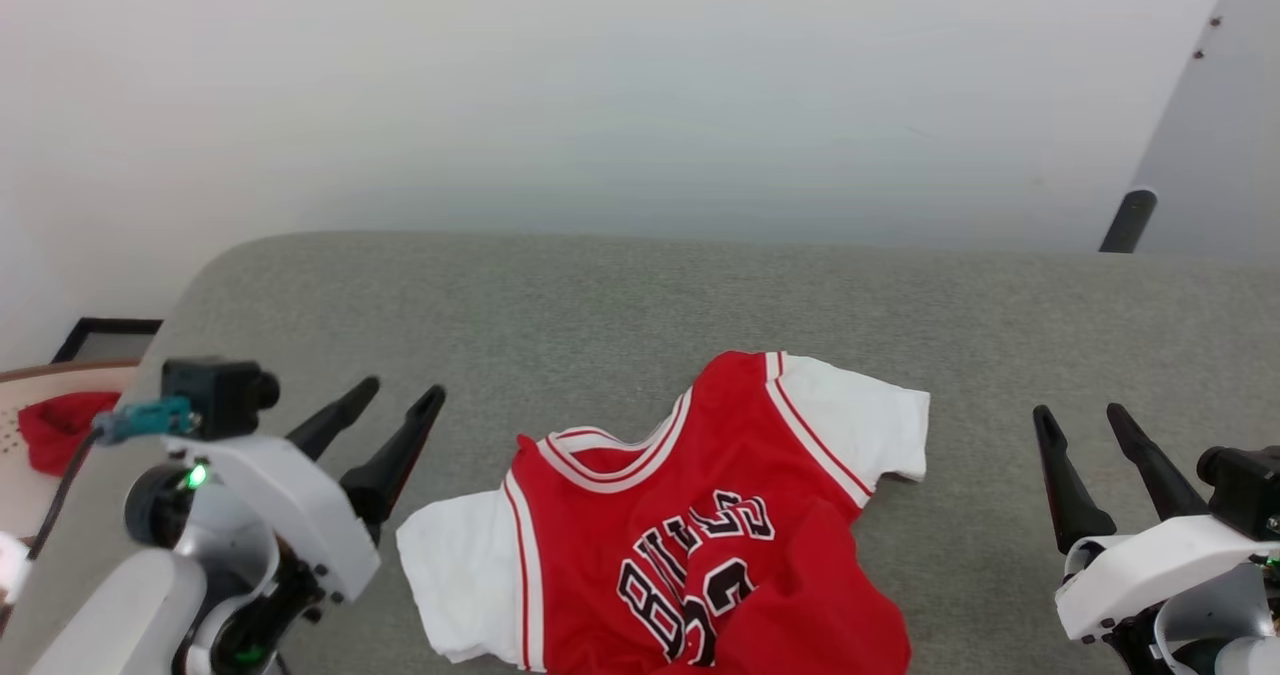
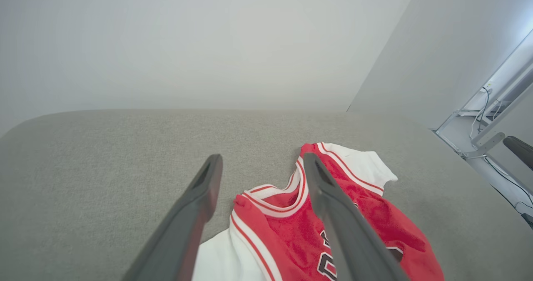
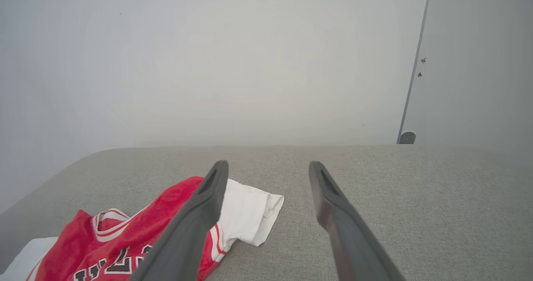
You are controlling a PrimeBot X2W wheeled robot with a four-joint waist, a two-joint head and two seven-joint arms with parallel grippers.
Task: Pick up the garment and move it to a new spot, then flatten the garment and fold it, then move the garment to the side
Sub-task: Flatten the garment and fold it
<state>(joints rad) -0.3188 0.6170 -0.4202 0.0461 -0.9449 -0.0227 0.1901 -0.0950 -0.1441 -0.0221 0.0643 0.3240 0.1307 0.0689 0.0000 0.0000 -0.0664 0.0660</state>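
Red garment (image 1: 720, 435), one (rumpled), on grey surface (image 1: 600, 295), left hand (image 1: 405, 388), right hand (image 1: 1077, 411), two, both spread empty.

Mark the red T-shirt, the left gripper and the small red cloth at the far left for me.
red T-shirt (image 1: 590, 535), head view: red chest panel below the collar.
left gripper (image 1: 403, 389), head view: midway between its two fingertips.
red cloth (image 1: 60, 430), head view: middle of the bundle.

Garment (image 1: 700, 515): soft matt cloth, faintly fuzzy. Counter (image 1: 600, 305): grey coarse-woven fabric cover, matt. Left gripper (image 1: 405, 387), right gripper (image 1: 1077, 409): dark matt plastic fingers, smooth white plastic housings.
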